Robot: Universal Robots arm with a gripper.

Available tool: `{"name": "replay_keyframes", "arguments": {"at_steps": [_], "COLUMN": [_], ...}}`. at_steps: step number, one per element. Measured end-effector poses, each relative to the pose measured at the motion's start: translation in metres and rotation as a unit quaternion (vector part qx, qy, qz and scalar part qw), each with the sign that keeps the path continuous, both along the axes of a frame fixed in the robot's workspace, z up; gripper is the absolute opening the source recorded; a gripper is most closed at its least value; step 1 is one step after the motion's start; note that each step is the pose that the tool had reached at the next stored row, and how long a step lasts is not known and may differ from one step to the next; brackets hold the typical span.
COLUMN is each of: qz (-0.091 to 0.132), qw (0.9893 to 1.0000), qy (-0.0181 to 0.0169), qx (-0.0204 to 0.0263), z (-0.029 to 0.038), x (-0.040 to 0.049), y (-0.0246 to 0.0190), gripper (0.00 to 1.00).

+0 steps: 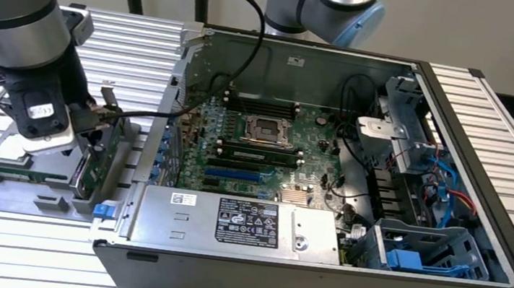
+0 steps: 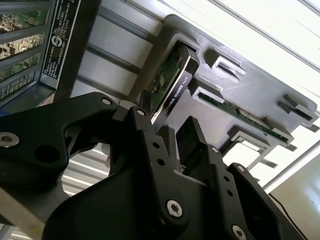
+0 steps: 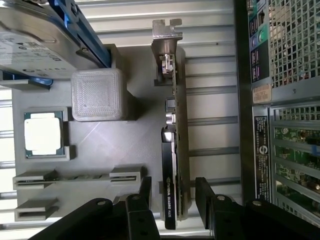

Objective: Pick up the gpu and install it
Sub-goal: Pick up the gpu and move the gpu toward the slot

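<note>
The gpu (image 3: 172, 150) stands on its long edge in a slot of the grey holder tray (image 3: 125, 145), with its silver bracket (image 3: 167, 30) at the far end and the black cooler facing the tray's middle. In the first wrist view my gripper (image 3: 175, 192) is open and straddles the card's near end, one black finger (image 3: 145, 192) on the cooler side and the other on the board side, with a gap at each. The second wrist view shows the gpu (image 2: 172, 85) just ahead of the gripper (image 2: 167, 131). In the exterior view the gpu (image 1: 89, 168) stands left of the computer case, under the arm.
The tray also holds a silver hard drive with blue rails (image 3: 45, 40), a processor chip (image 3: 44, 132), a memory stick (image 3: 75, 177) and a grey block (image 3: 100, 95). The open computer case (image 1: 486, 177) lies at the exterior view's right, with its motherboard (image 1: 258, 137) and power supply (image 1: 238, 225).
</note>
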State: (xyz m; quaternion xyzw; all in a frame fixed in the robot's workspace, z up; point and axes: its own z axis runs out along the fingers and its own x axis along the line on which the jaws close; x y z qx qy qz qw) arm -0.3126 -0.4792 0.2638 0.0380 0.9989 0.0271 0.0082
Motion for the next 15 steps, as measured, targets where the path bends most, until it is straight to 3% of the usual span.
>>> {"name": "replay_keyframes", "arguments": {"at_steps": [15], "qz": [0.000], "qw": [1.0000], "qy": [0.0000], "qx": [0.0000], "z": [-0.0081], "x": [0.0000], "y": [0.0002], "gripper": [1.00]}}
